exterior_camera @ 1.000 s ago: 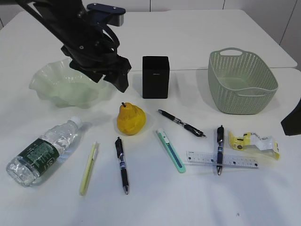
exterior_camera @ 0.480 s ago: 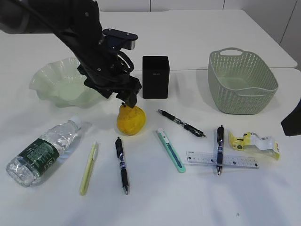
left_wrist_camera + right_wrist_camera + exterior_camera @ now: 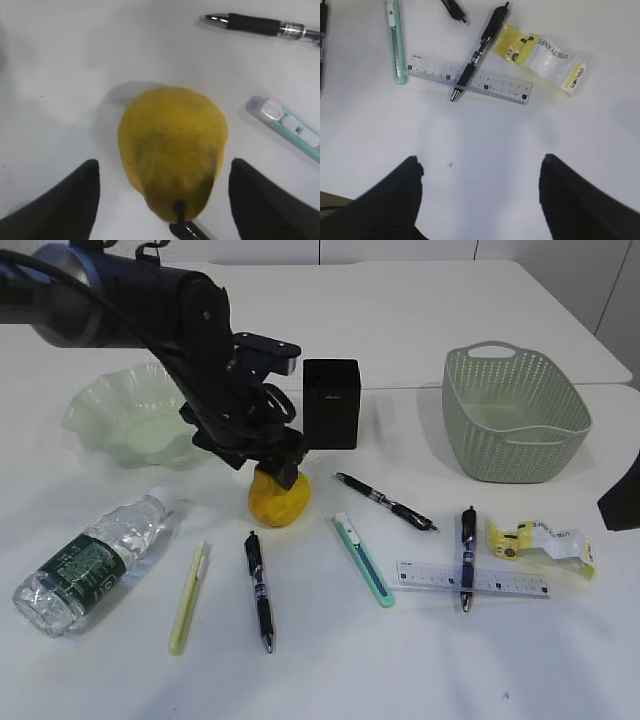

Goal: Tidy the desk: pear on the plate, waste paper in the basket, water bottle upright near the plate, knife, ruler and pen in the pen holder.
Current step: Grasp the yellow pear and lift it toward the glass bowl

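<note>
The left fingers (image 3: 90, 200) stand wide open and empty on both sides of the pear (image 3: 172, 150), its stem toward the wrist.

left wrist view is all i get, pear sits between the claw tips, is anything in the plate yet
Observer: No, the green plate holds nothing.
Operator: where's the other arm
Observer: The right claw hangs open over bare table, short of the ruler.
Operator: anything lying on that ruler
Observer: Yes, a pen lies across it, and the waste paper sits beside it.
Operator: bottle upright?
Observer: No, the water bottle lies on its side, on the near side of the plate.
</note>
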{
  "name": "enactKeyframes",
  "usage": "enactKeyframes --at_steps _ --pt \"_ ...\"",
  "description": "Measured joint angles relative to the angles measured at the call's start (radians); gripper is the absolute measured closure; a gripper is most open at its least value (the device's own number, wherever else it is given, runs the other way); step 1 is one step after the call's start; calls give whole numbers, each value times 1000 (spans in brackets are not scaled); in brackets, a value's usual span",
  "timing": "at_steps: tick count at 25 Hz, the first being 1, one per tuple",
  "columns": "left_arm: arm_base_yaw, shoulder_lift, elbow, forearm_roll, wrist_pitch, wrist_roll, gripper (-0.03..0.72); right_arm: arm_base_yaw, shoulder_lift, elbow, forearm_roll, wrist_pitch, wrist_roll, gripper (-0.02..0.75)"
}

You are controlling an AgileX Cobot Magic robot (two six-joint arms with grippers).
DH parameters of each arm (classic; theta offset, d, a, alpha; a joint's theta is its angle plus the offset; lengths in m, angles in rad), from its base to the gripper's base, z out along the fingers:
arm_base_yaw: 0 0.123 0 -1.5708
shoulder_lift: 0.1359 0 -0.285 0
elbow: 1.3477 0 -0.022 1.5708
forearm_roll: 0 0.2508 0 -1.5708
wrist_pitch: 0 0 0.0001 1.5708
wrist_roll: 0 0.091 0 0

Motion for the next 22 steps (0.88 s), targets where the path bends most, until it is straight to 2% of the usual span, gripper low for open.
enactKeyframes --at_steps 10,19,22 --pt "0 31 0 -10 -6 0 127 0 0 0 0 0 0 198" --pt "0 31 0 -19 -25 0 246 0 0 0 0 0 0 198" --pt "0 31 0 -31 -26 0 313 0 0 0 0 2 0 198"
